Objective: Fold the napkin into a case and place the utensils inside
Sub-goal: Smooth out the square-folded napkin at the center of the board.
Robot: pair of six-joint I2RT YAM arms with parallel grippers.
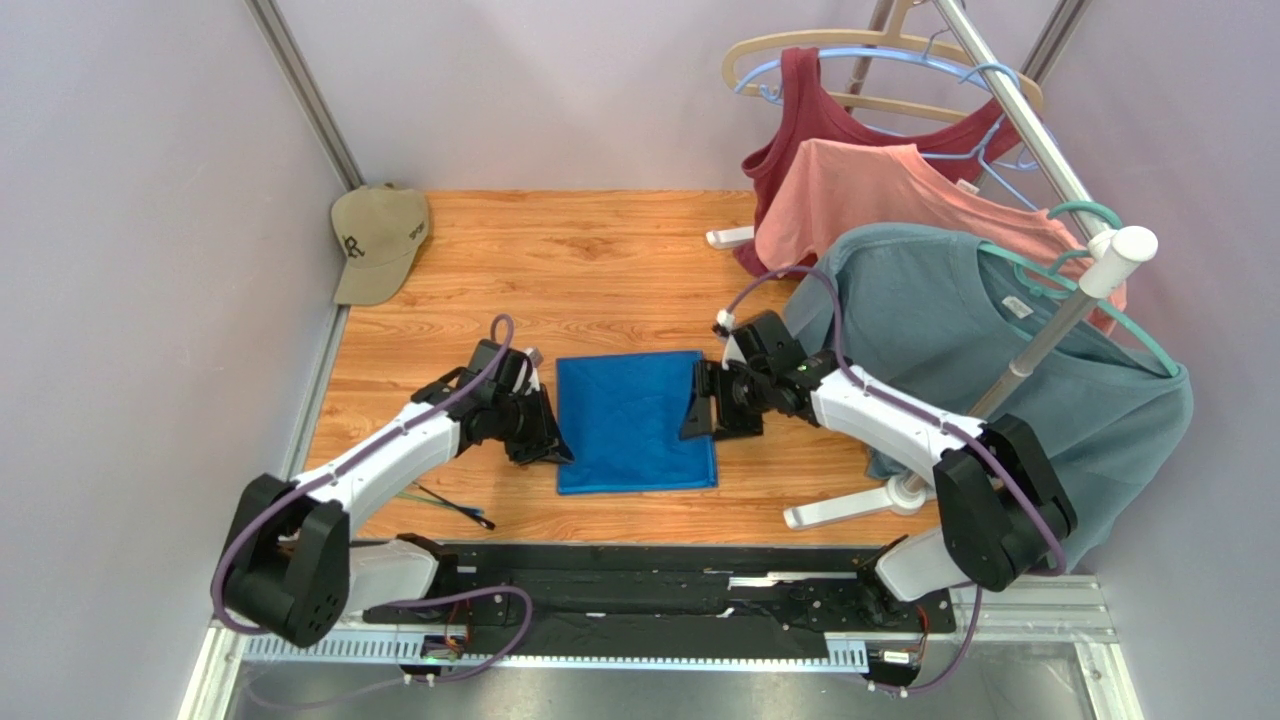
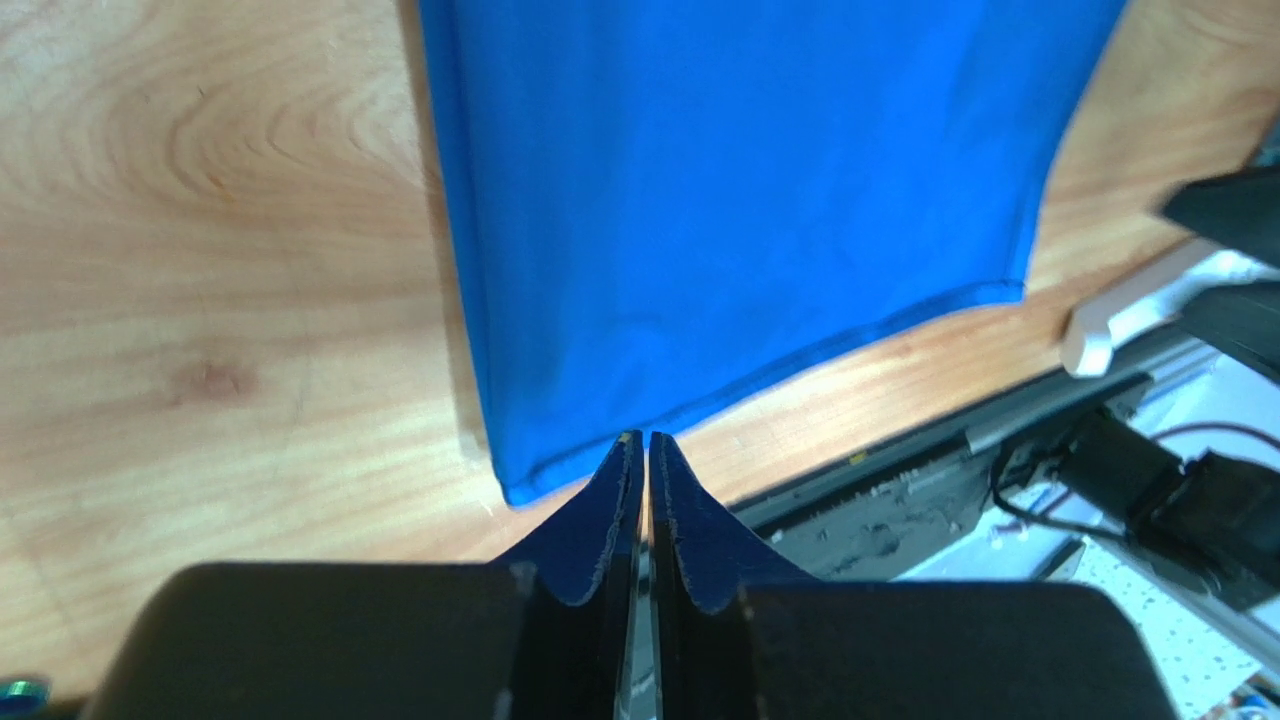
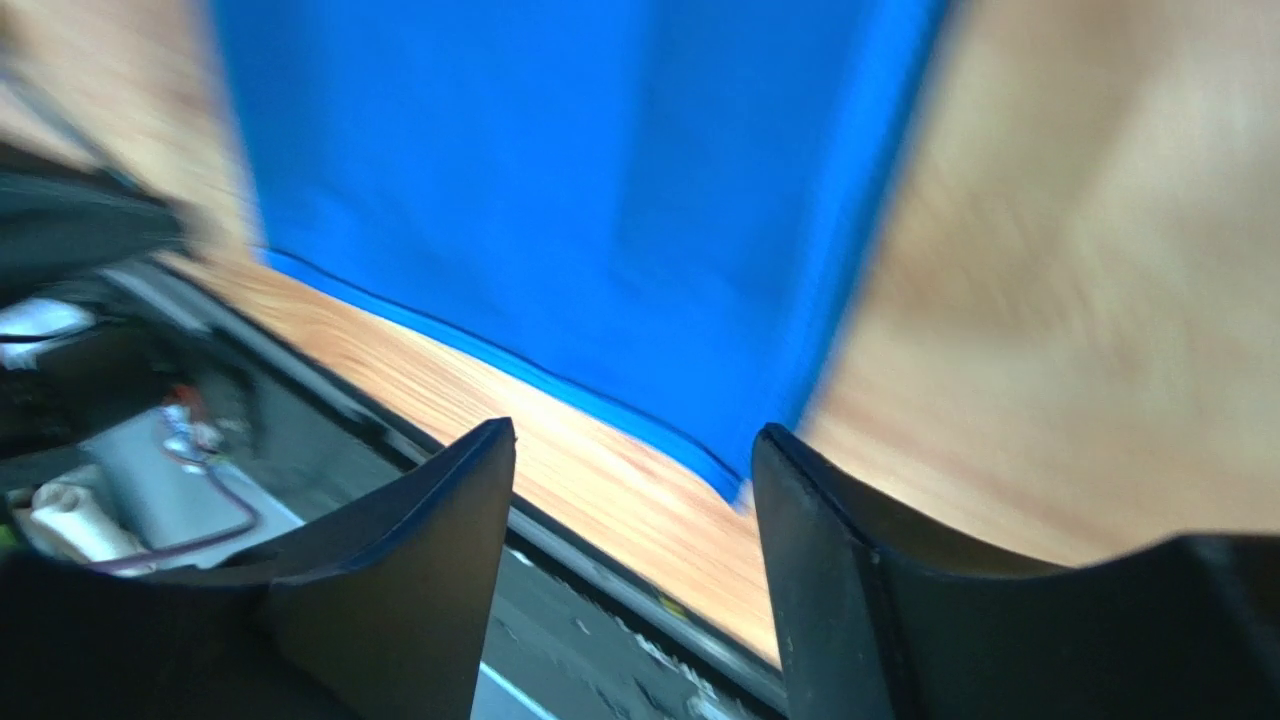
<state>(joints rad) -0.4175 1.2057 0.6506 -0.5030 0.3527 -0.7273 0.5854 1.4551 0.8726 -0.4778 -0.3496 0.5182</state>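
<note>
1. Right up against the left wrist camera, the left gripper (image 2: pixel 646 438) shows its two dark fingers pressed almost flat together. Only a hairline slit runs between them, and nothing is caught in it.
2. Their tips sit at the near hem of the napkin (image 2: pixel 751 195), just beside its near left corner. The blue cloth spreads away from them, flat on the wooden table (image 2: pixel 196 225). This view does not settle whether the tips touch the cloth or hang just over it.
3. In the right wrist view, which is blurred, the right gripper (image 3: pixel 634 435) has its fingers well apart with nothing between them. The napkin's near right corner lies on the table in line with that gap, just ahead of the tips and closer to one finger than the other.
4. From above, the napkin is a smooth blue rectangle in the middle of the table, between the two grippers. The left gripper is at its left edge near the front corner, and the right gripper is at its right edge.
5. The utensils (image 1: pixel 451 507) are thin dark sticks lying on the wood beside the left arm, near the table's front edge. They are apart from the napkin and held by neither gripper.
6. A khaki cap (image 1: pixel 376 240) rests at the far left corner. A teal-grey T-shirt (image 1: pixel 962 345) hangs on the rack to the right, behind the right arm.
</note>
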